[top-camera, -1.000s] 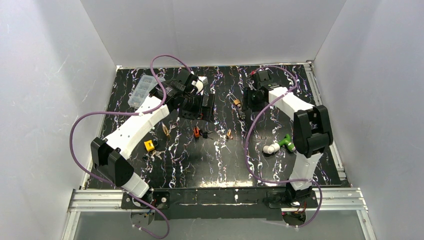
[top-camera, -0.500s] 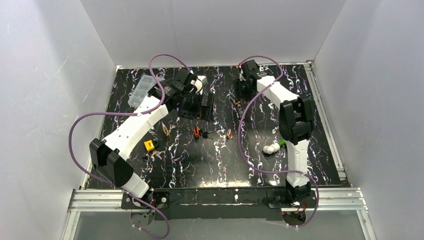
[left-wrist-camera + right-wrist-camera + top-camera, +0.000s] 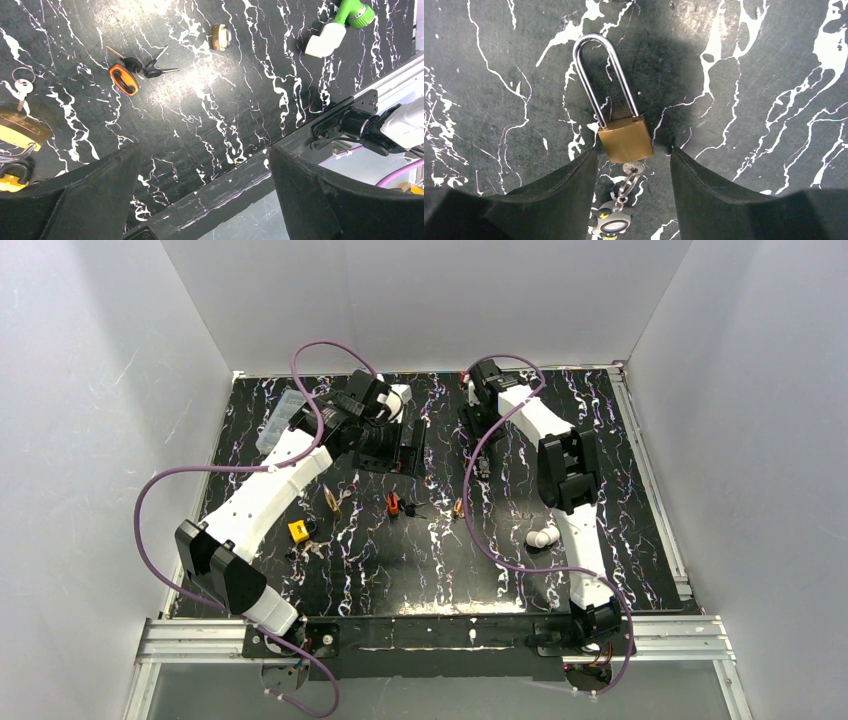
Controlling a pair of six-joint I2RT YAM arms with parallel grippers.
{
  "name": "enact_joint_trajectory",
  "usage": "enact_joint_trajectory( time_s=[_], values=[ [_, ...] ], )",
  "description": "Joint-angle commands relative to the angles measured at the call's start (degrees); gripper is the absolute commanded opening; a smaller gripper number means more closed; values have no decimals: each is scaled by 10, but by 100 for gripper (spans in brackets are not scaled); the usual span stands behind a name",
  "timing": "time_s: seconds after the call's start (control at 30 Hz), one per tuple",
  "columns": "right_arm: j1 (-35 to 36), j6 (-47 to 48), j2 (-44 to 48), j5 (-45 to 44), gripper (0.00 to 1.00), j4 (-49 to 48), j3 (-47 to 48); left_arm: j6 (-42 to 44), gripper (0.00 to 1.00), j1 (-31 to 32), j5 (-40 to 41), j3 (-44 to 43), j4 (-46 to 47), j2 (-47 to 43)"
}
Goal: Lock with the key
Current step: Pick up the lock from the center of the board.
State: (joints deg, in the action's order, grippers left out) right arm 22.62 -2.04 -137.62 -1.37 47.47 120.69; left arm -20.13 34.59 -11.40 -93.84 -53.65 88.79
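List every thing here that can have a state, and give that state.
Left gripper: open, empty.
Right gripper: open, straddling the padlock's body.
Brass padlock: lying flat, both legs of its shackle in the body.
Key: inserted in the padlock, charm attached.

My top camera looks down on the whole bench [image 3: 430, 570] from above its near edge. My left wrist camera looks down from well up, sharing the orange padlock with it. My right wrist camera sits close over the brass padlock [image 3: 625, 137].
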Motion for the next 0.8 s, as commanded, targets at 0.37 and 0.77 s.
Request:
enact_joint_trajectory(
  time_s=[0.37, 0.77],
  values=[
    [17, 36, -42, -20, 48, 28, 53, 11, 98, -6, -1, -34, -28, -1],
    [17, -19, 39, -12, 1, -9, -16, 14, 98, -10, 4, -29, -25, 2]
  ],
)
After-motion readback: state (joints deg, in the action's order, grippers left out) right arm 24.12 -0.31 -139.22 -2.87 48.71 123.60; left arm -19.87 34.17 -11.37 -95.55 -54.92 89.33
